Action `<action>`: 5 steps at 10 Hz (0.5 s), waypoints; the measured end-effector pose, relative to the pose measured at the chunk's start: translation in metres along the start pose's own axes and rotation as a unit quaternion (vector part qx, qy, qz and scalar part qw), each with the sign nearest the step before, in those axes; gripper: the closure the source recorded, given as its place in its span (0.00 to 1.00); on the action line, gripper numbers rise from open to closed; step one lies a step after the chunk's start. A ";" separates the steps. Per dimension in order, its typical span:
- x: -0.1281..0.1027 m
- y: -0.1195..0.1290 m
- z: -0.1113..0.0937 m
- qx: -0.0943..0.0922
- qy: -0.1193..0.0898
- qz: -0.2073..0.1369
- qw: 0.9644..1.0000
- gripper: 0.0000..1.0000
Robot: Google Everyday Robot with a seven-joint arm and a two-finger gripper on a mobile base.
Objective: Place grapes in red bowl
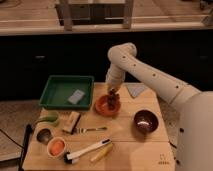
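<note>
One tool [112,93] over grapes [115,103] and red bowl [101,108]

Pale, matt wooden table [145,150]. White arm [150,75], smooth plastic-looking shell, and its dark gripper [113,95] sits right over the red bowl [101,107], matt orange-red inside. Right of it, the maroon bowl [145,121] shines glossy. Far left, the green tray [57,92] looks like smooth plastic.

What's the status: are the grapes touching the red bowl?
Cannot tell. The camera view shows the gripper above the red bowl with the dark grapes below it, overlapping the bowl's inside; neither contact nor gap shows plainly.
</note>
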 end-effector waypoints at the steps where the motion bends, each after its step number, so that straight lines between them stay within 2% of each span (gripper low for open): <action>1: 0.001 0.001 0.000 0.001 0.000 0.004 1.000 0.95; 4: 0.001 0.003 0.000 0.001 -0.004 0.006 1.000 0.65; 5: 0.001 0.003 0.000 0.000 -0.006 0.006 1.000 0.51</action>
